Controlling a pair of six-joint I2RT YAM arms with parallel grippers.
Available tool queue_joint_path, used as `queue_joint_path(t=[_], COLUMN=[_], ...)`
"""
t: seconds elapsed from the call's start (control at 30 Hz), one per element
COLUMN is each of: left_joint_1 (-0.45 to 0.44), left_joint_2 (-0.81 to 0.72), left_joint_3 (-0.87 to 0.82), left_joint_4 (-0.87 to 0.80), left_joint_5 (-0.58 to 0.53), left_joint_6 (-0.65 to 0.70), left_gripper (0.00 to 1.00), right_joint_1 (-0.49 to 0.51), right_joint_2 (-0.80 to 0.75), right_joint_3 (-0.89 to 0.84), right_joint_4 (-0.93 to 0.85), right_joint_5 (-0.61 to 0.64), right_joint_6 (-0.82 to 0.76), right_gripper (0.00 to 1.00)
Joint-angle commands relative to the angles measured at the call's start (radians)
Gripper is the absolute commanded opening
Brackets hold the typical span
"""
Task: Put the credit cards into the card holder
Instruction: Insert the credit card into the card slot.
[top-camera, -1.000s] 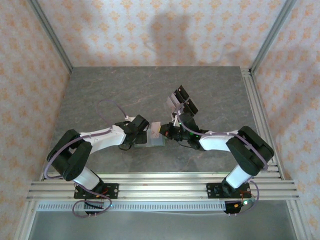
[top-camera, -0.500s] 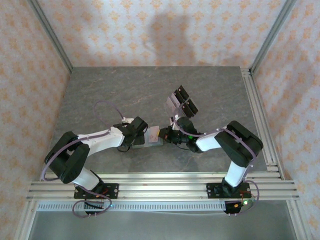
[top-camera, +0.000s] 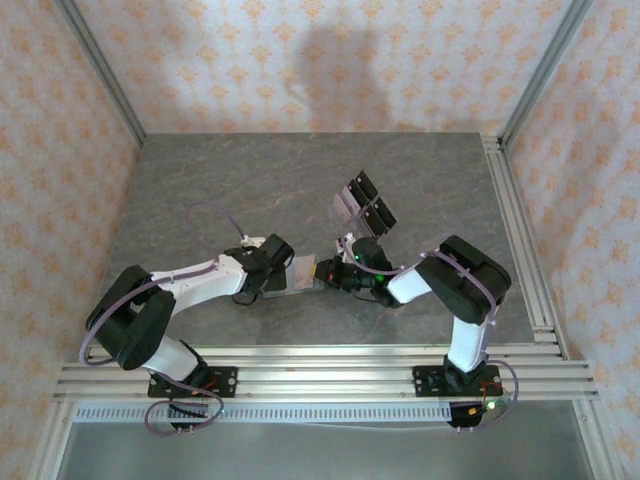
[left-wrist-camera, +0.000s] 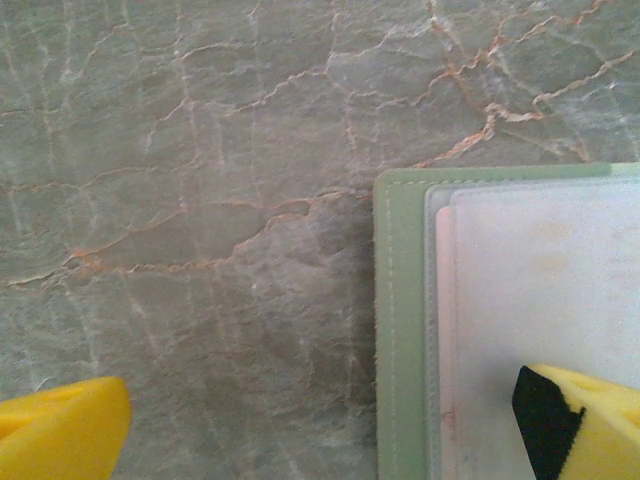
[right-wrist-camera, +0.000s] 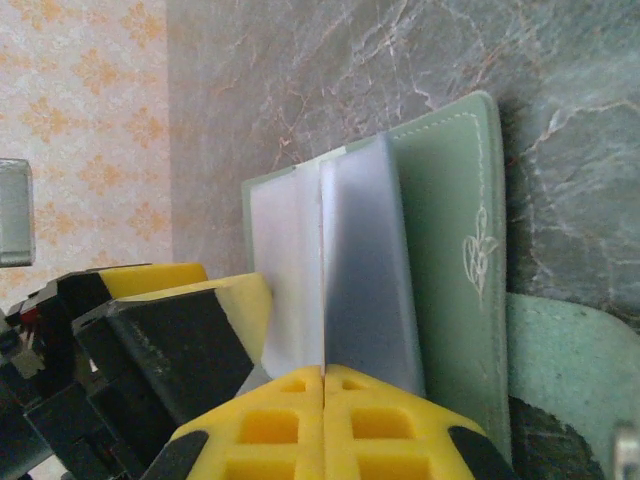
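The card holder (left-wrist-camera: 400, 330) is laid flat on the counter (left-wrist-camera: 200, 200). It is sage green, with stitched edges and an embossed leaf sprig. The pale mauve-grey plastic sleeves (left-wrist-camera: 540, 290) are stacked on its inside, and one pinkish edge is left exposed.

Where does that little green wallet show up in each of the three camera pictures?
Top external: the card holder is small, just below the picture's middle, on the table.
Left wrist: its green edge runs down the lower right, with pale sleeves inside it.
Right wrist: it lies open at centre right, and its green cover bears a leaf motif.
Shared landmark: the veined grey table beneath it.
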Motion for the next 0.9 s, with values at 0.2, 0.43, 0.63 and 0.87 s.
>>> queue_joint_path(t=[0.2,0.43,0.63,0.87], left_joint_1=[0.0,0.0,0.0,0.001], left_joint_2=[-0.039,-0.028,-0.028,-0.026], left_joint_3=[-0.025,-0.066,-0.076,-0.087], left_joint_4=[-0.064,-0.046,-0.037,-0.031], left_joint_5=[-0.058,-0.054,-0.055,-0.054], left_joint_6=[-0.015,-0.041,-0.047,-0.049], left_gripper=[1.0,1.0,1.0,1.0], right_joint_1=[0.004,0.004,0.004,0.004], right_joint_2=[0.033,0.041,0.051,0.066], right_joint_3=[0.021,0.045,0.068,0.084], right_joint_4=[0.06,0.053,0.043,0.01], right_joint_5=[-0.028,-0.048,-0.063,-0.076], right_joint_6=[-0.022,-0.024,-0.026,-0.057], right_gripper=[0.0,0.0,0.0,0.0])
